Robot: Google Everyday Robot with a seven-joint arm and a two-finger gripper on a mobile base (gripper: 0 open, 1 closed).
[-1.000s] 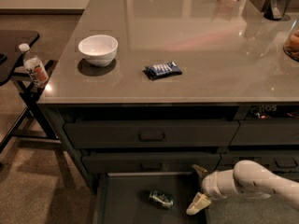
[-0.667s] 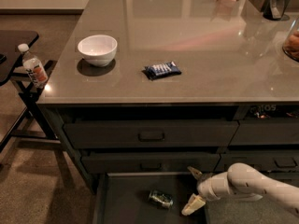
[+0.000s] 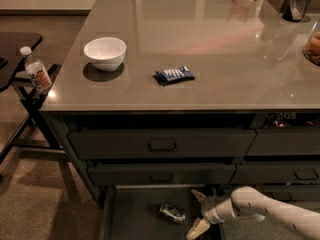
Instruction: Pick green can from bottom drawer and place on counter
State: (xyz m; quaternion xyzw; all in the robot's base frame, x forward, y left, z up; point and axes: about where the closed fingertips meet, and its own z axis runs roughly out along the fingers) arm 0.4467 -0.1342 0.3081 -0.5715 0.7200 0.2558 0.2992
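Note:
The green can (image 3: 172, 213) lies on its side on the dark floor of the open bottom drawer (image 3: 132, 216), near the drawer's middle. My gripper (image 3: 198, 212) is inside the drawer just right of the can, on a white arm that comes in from the lower right. Its two pale fingers are spread apart, one above and one below, and hold nothing. The gripper is close to the can but apart from it. The glossy grey-brown counter (image 3: 225, 49) spans the top of the view.
On the counter are a white bowl (image 3: 105, 53) and a blue snack packet (image 3: 174, 75). Two shut handled drawers (image 3: 162, 144) sit above the open one. A clear bottle with an orange label (image 3: 36, 71) stands on a black side table (image 3: 15, 46) at the left.
My gripper and arm have moved left inside the bottom drawer, closer to the green can. The can has not moved.

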